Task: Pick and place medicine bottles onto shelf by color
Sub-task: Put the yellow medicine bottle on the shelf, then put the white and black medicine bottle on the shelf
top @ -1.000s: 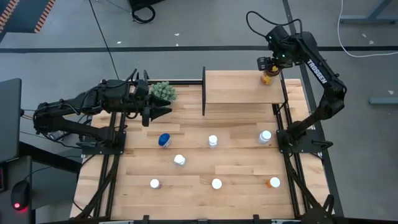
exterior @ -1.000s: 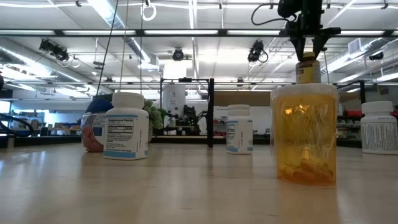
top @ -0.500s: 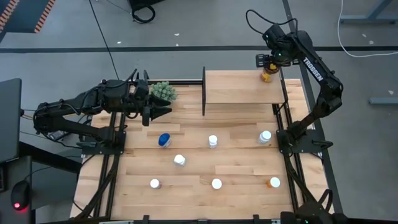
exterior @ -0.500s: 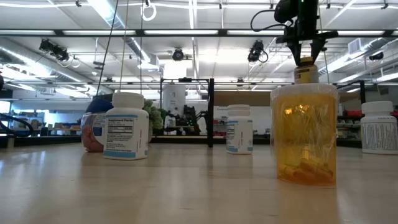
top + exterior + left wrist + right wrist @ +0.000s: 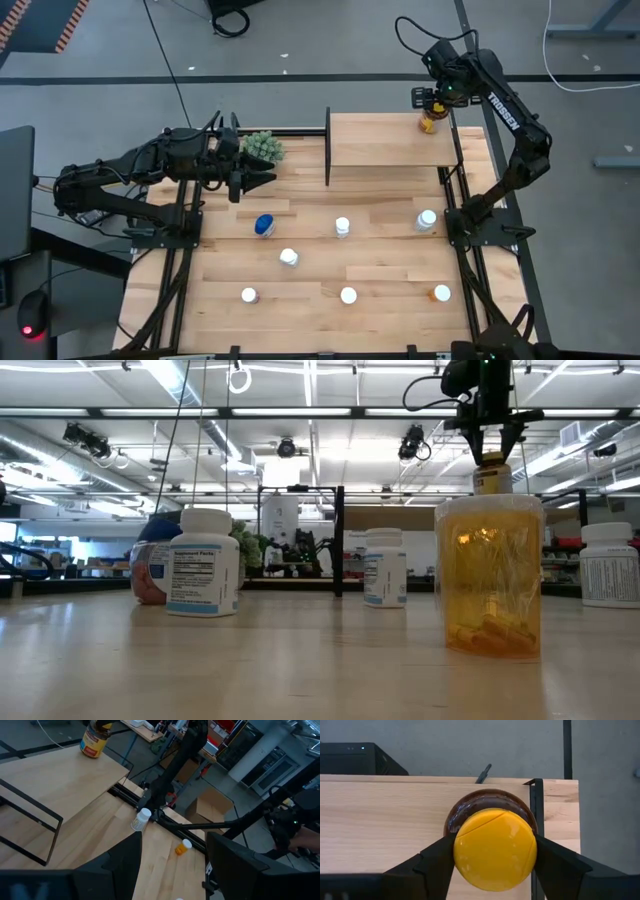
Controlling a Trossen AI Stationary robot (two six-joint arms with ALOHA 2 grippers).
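Right gripper (image 5: pixel 495 851) brackets the yellow-capped amber bottle (image 5: pixel 429 122) on the light wood shelf (image 5: pixel 385 140), contact unclear; left gripper (image 5: pixel 262 180) open.

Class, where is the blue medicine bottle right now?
In the high view, the blue bottle lies on the table's left half, in front of the shelf, left of a white-capped bottle.

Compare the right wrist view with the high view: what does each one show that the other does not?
Only the right wrist view shows up close the round yellow cap sitting between the right hand's two dark fingers.

Only the high view shows the left hand waiting beside the green plant, the blue bottle, and the white-capped bottles spread over the table.

Both show the amber bottle standing at the far right corner of the shelf.
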